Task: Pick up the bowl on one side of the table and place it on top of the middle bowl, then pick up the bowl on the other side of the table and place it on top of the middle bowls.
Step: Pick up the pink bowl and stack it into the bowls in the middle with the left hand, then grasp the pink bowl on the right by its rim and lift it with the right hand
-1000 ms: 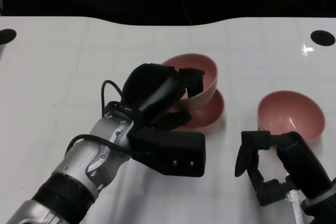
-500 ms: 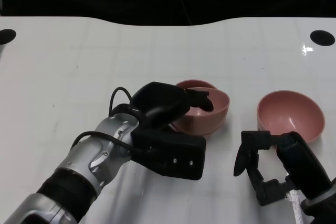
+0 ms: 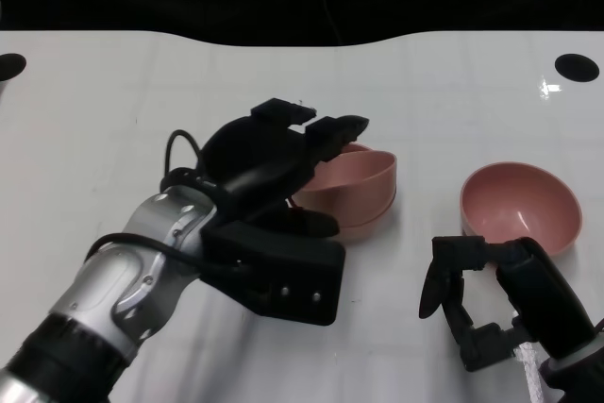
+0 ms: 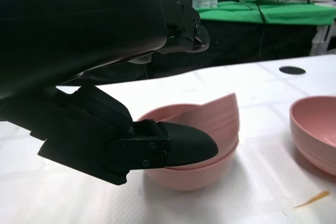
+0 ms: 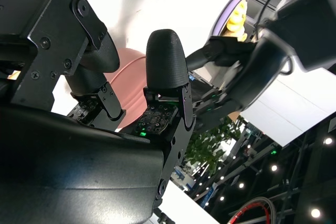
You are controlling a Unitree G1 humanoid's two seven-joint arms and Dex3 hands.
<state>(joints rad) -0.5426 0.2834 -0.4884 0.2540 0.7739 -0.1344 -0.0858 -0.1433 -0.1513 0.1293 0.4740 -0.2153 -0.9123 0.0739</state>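
A pink bowl (image 3: 354, 175) sat tilted inside the middle bowl (image 3: 363, 224) at the table's (image 3: 113, 110) centre. The left hand (image 3: 278, 153) hovered over that stack, fingers spread and empty. Right of the stack stood another bowl (image 3: 519, 205), with the right hand (image 3: 472, 294) near it, closed, holding nothing.

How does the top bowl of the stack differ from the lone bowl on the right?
The top bowl sits nested in another bowl and tilted, one side of its rim riding higher; the lone bowl rests alone, directly on the table.

The top bowl has the left hand right over it, fingers apart; the lone bowl has the right hand nearby but apart.

Both are plain pink bowls of similar shape.
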